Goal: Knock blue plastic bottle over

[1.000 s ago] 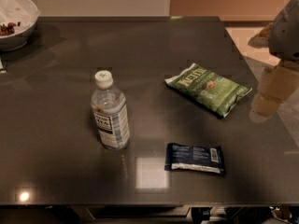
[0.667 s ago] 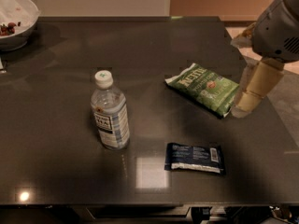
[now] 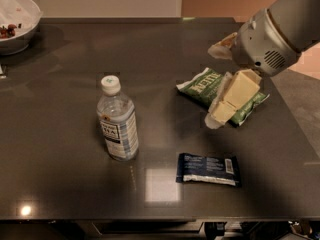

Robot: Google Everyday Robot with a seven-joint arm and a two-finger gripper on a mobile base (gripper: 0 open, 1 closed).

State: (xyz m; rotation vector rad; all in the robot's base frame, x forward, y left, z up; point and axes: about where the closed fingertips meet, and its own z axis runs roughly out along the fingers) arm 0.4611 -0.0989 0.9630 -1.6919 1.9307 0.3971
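Observation:
The blue plastic bottle [image 3: 117, 121] stands upright on the dark table [image 3: 60, 184], left of centre. It is clear with a white cap and a pale blue-and-white label. My gripper [image 3: 221, 115] comes in from the upper right, its cream-coloured fingers pointing down-left over the green snack bag [image 3: 206, 84]. It is well to the right of the bottle and apart from it.
A dark blue flat snack wrapper [image 3: 207, 168] lies near the front edge, right of the bottle. A white bowl [image 3: 17, 21] with some food sits at the far left corner. The table's right edge [image 3: 295, 124] runs close to the arm.
My arm has come in from the right edge toward the left, and now hangs over the green snack bag. The bottle has not moved.

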